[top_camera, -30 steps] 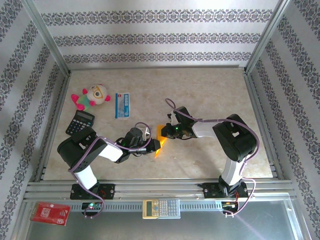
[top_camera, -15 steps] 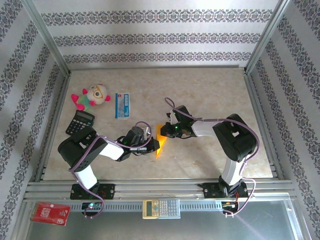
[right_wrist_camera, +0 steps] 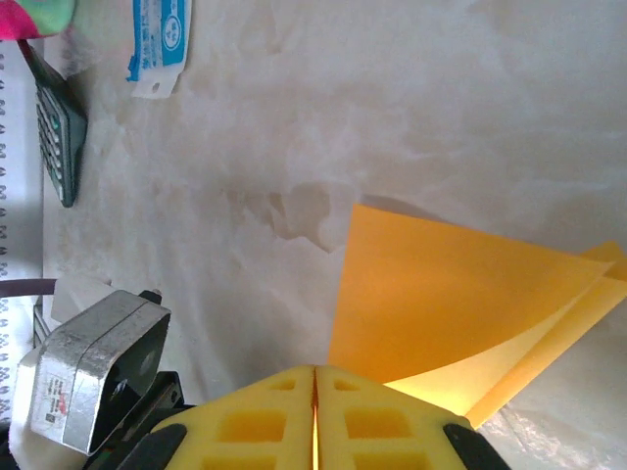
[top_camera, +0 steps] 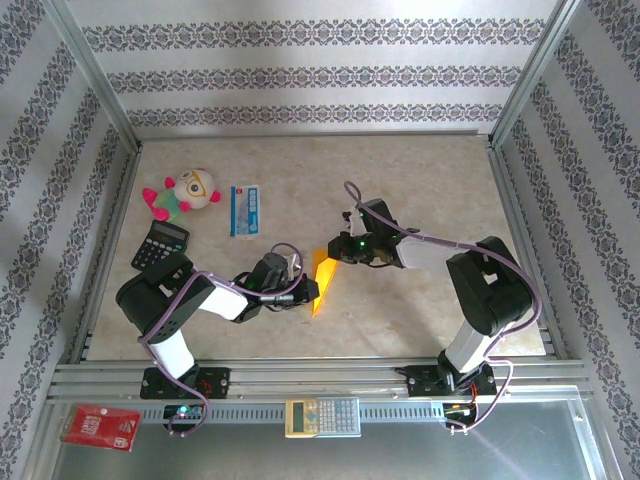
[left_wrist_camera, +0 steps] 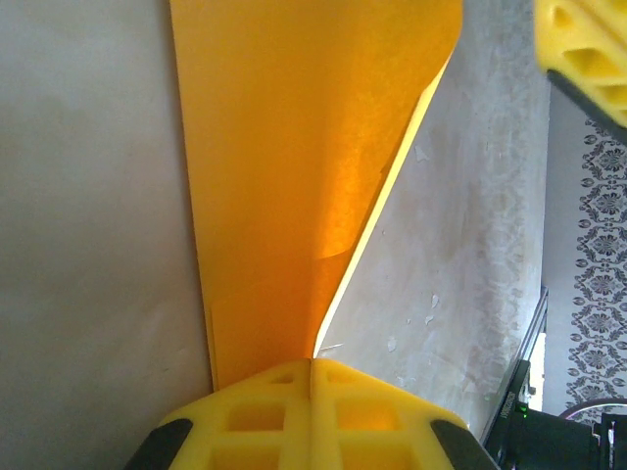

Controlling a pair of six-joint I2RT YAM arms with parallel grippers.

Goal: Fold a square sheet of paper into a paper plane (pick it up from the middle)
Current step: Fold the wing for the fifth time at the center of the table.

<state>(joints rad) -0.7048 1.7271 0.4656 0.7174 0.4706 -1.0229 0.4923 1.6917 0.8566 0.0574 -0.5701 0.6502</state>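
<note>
The orange-yellow sheet of paper (top_camera: 321, 280) is folded over on itself and stands up from the table near the middle. My left gripper (top_camera: 305, 291) is shut on its lower folded edge; in the left wrist view the paper (left_wrist_camera: 294, 176) rises from between the closed tips of the gripper (left_wrist_camera: 313, 364). My right gripper (top_camera: 338, 250) is shut just off the paper's upper right corner, apart from it; one of its yellow fingers (left_wrist_camera: 586, 49) shows beside that corner. The right wrist view has the paper (right_wrist_camera: 460, 294) just beyond its closed tips (right_wrist_camera: 315, 370).
A plush toy (top_camera: 185, 192), a blue-and-white packet (top_camera: 245, 210) and a black calculator (top_camera: 160, 244) lie at the far left. A red box (top_camera: 100, 427) and a beige calculator (top_camera: 322, 417) rest on the near rail. Metal frame rails border the table.
My right gripper has drawn back up and to the right, off the paper's top corner. The left gripper has closed on the paper and the paper stands a little more upright.
</note>
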